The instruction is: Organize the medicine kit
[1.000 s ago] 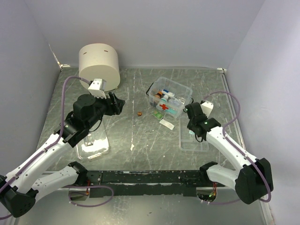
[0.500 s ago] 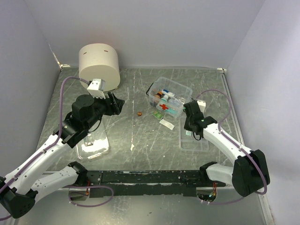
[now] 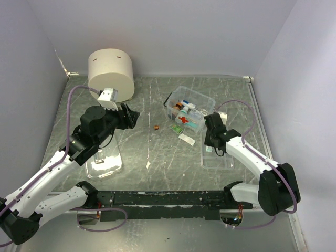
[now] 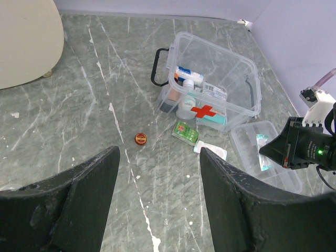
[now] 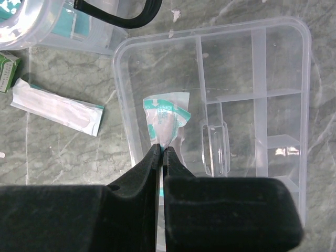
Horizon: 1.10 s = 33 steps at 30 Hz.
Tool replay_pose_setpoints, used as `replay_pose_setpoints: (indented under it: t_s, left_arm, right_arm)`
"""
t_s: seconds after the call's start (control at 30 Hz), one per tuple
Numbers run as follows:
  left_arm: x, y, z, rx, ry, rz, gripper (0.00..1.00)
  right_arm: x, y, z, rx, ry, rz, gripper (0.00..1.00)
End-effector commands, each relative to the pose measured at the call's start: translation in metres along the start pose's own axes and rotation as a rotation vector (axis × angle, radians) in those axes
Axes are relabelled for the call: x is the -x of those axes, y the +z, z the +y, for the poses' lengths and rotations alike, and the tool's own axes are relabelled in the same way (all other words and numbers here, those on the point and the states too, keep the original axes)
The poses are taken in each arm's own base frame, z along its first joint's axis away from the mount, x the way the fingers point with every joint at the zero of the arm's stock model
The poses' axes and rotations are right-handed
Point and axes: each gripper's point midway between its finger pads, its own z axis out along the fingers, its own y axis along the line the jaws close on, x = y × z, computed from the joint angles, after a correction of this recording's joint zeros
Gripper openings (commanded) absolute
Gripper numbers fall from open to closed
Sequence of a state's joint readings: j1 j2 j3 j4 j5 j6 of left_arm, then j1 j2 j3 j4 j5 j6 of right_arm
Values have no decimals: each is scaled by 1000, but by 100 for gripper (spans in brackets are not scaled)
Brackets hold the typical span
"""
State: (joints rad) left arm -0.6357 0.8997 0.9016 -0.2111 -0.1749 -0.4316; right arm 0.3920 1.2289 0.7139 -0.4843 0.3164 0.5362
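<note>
My right gripper (image 5: 161, 149) is clamped on the tail of a thin teal-and-white sachet (image 5: 167, 113), holding it over the clear plastic divided tray (image 5: 281, 63) for sorting, my left gripper (image 4: 158, 152) hangs with fingers apart, and the clear, red-crossed, black-handled medicine kit (image 3: 190, 107) sits lidless in the upper centre of the overhead view.

The medicine kit (image 4: 210, 44) is clear, glossy plastic with a black plastic handle (image 4: 157, 65). The counter (image 4: 94, 105) is grey, marbled, smooth but scratched. The tray (image 5: 278, 63) is clear plastic too, the packet (image 5: 167, 118) shiny film. The right tool (image 5: 161, 152) is matt black.
</note>
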Motion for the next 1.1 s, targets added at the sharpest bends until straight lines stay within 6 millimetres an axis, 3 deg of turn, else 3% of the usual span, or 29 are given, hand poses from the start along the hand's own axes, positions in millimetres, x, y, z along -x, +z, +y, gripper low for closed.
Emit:
replay_pose_setpoints:
  t_s: [0.0, 0.2, 0.33, 0.57, 0.77, 1.07]
  left_arm:
    - [4, 0, -2, -11, -14, -20, 73]
    - [5, -2, -1, -5, -15, -27, 73]
    - [5, -2, -1, -4, -20, -28, 73]
    - [6, -3, -1, -4, -24, -30, 73]
    - [7, -4, 1, 4, -25, -34, 73]
    - [8, -6, 3, 17, -19, -41, 73]
  right_arm:
    - [4, 0, 1, 6, 9, -9, 0]
    - [10, -19, -26, -157, 188, -33, 0]
    - [-9, -37, -47, -291, 427, -4, 0]
    - [-48, -52, -52, -384, 806, 86, 0]
    - [-75, -48, -47, -490, 1007, 184, 0]
    - [-83, -31, -36, -489, 1172, 196, 0]
